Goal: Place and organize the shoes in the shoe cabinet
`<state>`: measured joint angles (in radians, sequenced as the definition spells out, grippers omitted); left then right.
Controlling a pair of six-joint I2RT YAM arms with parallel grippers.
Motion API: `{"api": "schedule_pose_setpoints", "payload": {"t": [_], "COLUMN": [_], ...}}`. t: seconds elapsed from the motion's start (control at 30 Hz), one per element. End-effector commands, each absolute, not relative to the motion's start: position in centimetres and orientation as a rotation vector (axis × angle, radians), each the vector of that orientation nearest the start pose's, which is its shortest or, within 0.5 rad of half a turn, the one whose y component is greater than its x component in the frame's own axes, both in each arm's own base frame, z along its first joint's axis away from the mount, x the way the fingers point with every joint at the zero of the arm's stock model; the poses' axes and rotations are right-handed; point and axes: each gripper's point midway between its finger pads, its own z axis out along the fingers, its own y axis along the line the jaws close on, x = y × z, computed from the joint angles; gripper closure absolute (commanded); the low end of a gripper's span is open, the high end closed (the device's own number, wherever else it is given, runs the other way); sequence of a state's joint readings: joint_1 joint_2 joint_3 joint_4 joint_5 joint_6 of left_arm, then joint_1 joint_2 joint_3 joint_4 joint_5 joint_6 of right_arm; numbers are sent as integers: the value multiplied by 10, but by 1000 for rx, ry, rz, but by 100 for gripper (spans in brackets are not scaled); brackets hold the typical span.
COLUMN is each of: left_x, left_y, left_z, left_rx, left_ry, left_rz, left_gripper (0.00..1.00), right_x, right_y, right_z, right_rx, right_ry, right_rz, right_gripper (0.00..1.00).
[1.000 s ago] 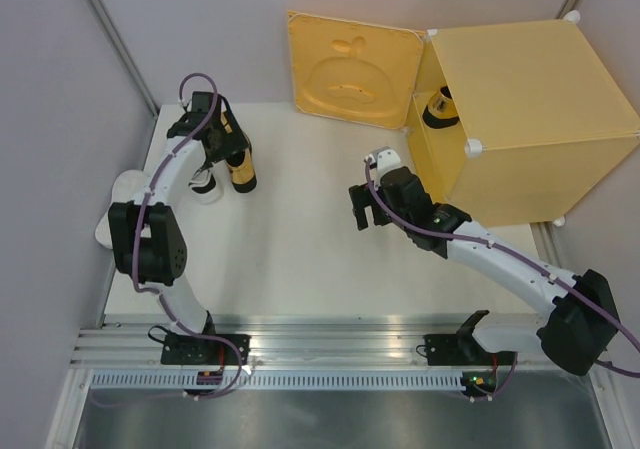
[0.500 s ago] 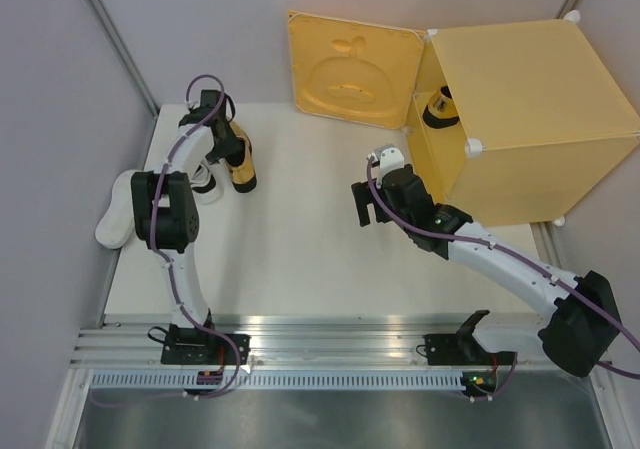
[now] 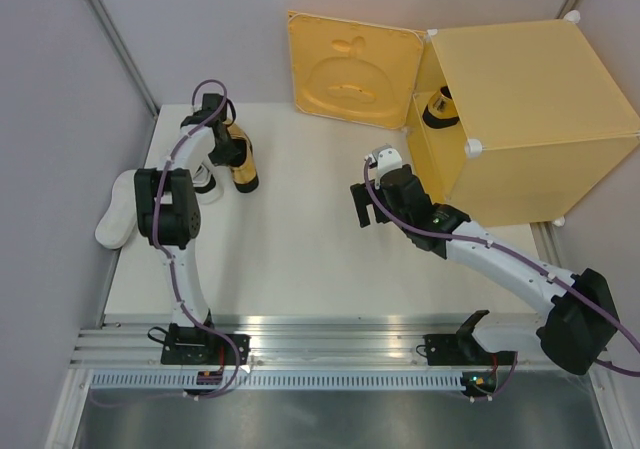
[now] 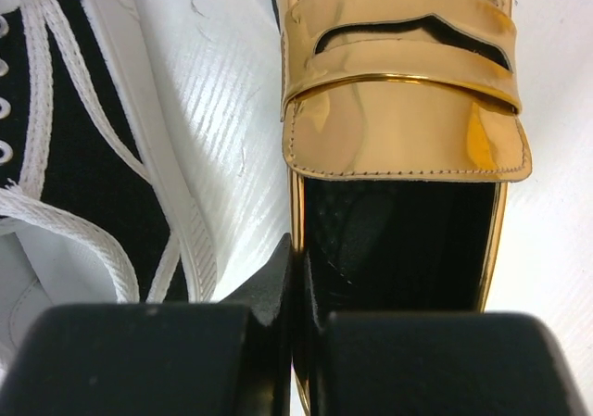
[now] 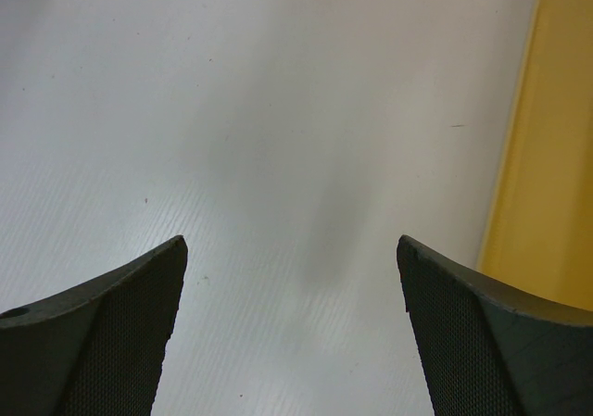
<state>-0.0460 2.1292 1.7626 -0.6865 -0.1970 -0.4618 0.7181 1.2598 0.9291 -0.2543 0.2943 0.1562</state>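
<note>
Soft, even light, seemingly from overhead, brightens the white table [image 3: 300, 239] with only faint shadows. In the left wrist view glare streaks the gold shoe [image 4: 398, 110]; the black fingers [image 4: 139, 360] just below it look blurred.

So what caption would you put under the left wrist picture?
The left gripper shut on the rim of a gold shoe, white laced shoe beside it.

I see a white table [image 3: 300, 269] boxed in by plain grey walls [image 3: 50, 119], with a ribbed aluminium rail [image 3: 330, 331] along its near edge, evenly lit
</note>
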Motion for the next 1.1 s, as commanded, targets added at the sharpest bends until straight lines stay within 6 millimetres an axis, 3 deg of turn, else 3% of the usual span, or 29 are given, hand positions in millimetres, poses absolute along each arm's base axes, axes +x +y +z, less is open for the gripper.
{"api": "schedule_pose_setpoints", "payload": {"t": [0.0,0.13,0.33,0.37,0.57,0.77,0.9,0.93,1.07], "left_x": [502,486,443,432,375,330,317,317,315], "left_y": [-28,-62,-148,-170,-239,-281,-288,-288,-288], "left_z": [122,143,157,156,131,102,84,81,73], "left_rx": [-460,-311,51,134,556,852,912,910,933], "left_ry": [2467,2469,2492,2495,2519,2528,2537,2539,2547], "left_rz": [-36,-124,-270,-297,-361,-461,-506,-504,-508], "left_gripper": [98,98,98,98,98,98,97,95,70], "right_x": [317,318,319,318,314,307,303,302,300], "right_y": [214,214,217,217,218,216,215,215,217], "right_z": [196,206,220,222,231,226,215,214,208], "right_rx": [-398,-377,-350,-348,-322,-306,-309,-309,-316], "right_ry": [2026,1999,1962,1957,1942,1958,1980,1982,1995], "right_rz": [212,226,266,273,308,336,342,346,359], "right_gripper": [2,2,2,2,2,3,4,3,4]}}
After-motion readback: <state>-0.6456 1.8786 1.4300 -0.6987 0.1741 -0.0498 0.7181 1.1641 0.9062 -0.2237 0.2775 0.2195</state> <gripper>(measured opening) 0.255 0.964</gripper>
